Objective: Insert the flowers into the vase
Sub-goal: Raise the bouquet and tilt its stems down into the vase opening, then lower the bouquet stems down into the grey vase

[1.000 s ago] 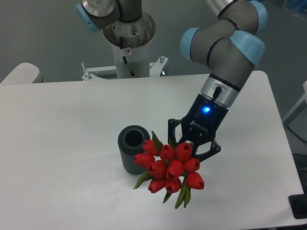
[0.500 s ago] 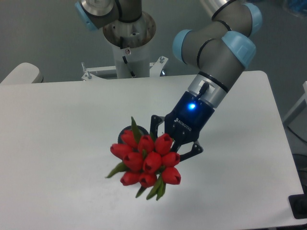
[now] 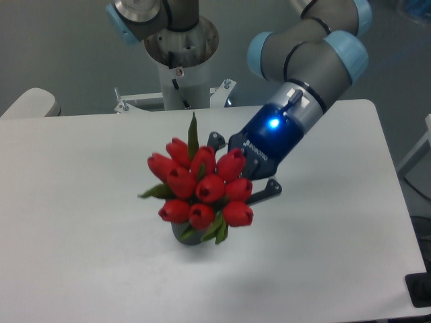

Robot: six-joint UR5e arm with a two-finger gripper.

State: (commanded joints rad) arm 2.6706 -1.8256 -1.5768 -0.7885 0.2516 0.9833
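Over the vase [image 3: 186, 236] I see my gripper [image 3: 244, 176] clamped on the flowers [image 3: 201, 190], buds tilted toward camera, stems running down behind.

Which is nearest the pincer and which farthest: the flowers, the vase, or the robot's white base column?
1. The flowers, held in the pincer itself.
2. The vase, just below the bunch, mostly hidden.
3. The white base column, behind the table's far edge.

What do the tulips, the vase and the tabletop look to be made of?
Flowers: likely artificial, plastic or fabric; uniform, glossy red buds. Vase: mostly hidden, dark grey, matte; material unclear. Table: smooth white laminate or painted board, faint sheen.
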